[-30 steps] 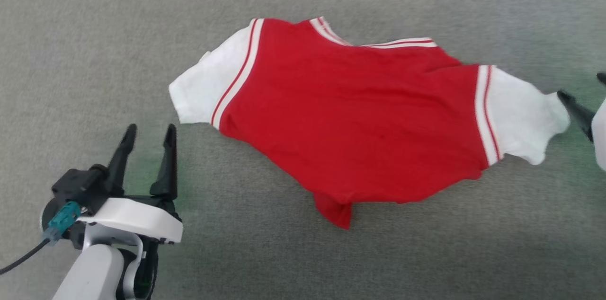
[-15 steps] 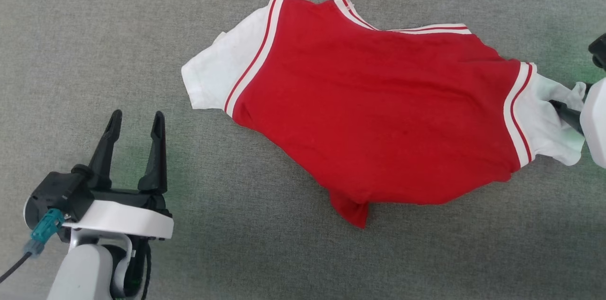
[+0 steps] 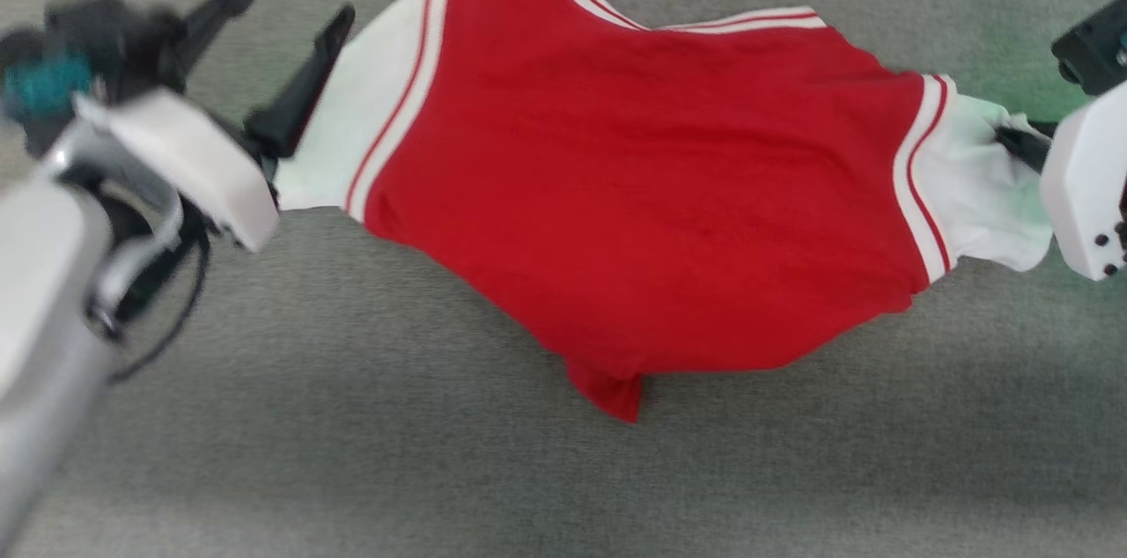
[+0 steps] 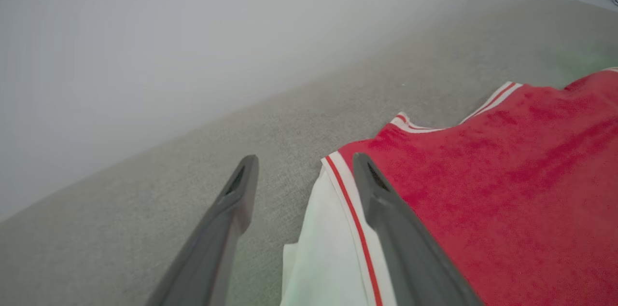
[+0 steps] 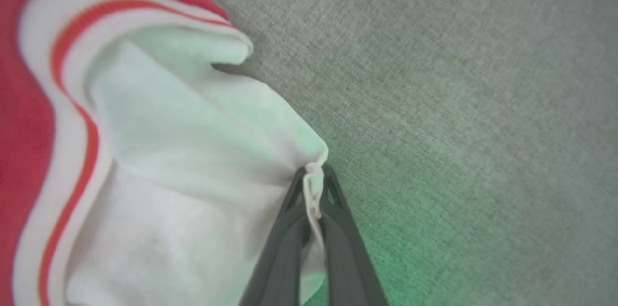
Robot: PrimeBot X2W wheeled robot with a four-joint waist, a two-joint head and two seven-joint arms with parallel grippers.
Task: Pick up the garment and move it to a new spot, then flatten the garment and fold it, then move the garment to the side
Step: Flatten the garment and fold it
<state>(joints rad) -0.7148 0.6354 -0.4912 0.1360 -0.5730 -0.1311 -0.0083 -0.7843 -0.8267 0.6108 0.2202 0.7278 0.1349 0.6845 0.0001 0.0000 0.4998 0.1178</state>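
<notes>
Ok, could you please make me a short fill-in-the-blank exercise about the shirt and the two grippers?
1. The right gripper is shut on a white ____ of the garment.
2. The left gripper is ____, at the garment's opposite end.
3. The garment's body is ____ in colour.
4. It lies on a ____ surface.
Missing words: sleeve; open; red; grey.
</notes>
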